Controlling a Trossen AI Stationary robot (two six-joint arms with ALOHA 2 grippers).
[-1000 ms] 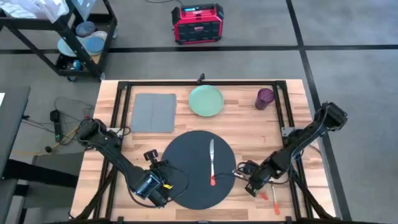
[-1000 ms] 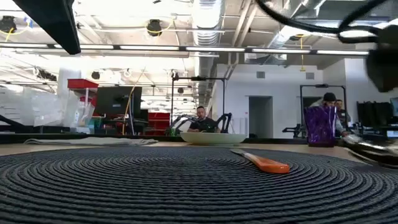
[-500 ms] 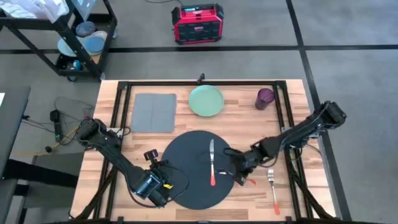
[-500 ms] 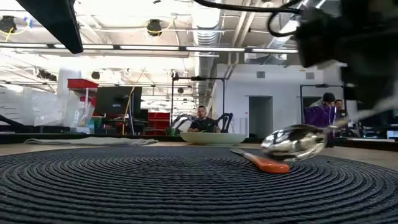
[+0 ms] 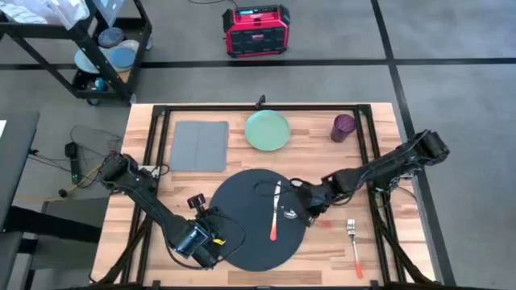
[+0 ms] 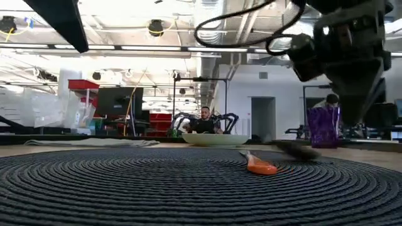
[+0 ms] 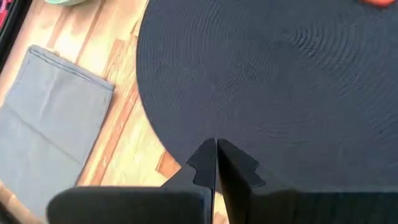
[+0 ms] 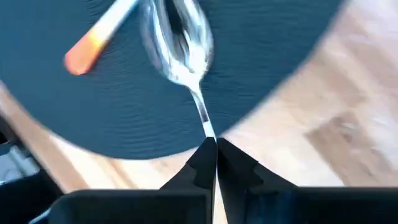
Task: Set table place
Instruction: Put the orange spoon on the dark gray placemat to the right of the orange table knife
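Observation:
The round black placemat [image 5: 242, 225] lies on the table [image 5: 379, 161] at its near middle. On the mat rests an orange-handled knife [image 5: 275, 213], blade toward the far edge. My right gripper [image 5: 301, 210] is at the mat's right rim, shut on a metal spoon [image 8: 178, 43] whose bowl reaches over the mat beside the knife. In the low view the spoon [image 6: 295, 149] is low over the mat. My left gripper [image 5: 199, 238] waits, shut, at the mat's near left rim [image 7: 186, 155]. My right gripper pinches the spoon's thin metal neck [image 8: 204, 127] between its two fingers, which lie along the spoon and come from the table's right side, slanting down. The bowl [image 8: 177, 37] points toward the knife, low over the mat; whether it touches the mat I cannot tell.
An orange-handled fork [image 5: 353, 242] lies on the wood right of the mat. A pale green plate [image 5: 267, 130], a grey napkin [image 5: 198, 145] and a purple cup [image 5: 343, 126] stand along the far side. Black framing edges the table.
My right gripper has carried the spoon from beside the fork toward the table's left and far side, out over the mat's right rim, and lowered it. The knife's orange handle has shifted a little to the left. The fork stays where it was.

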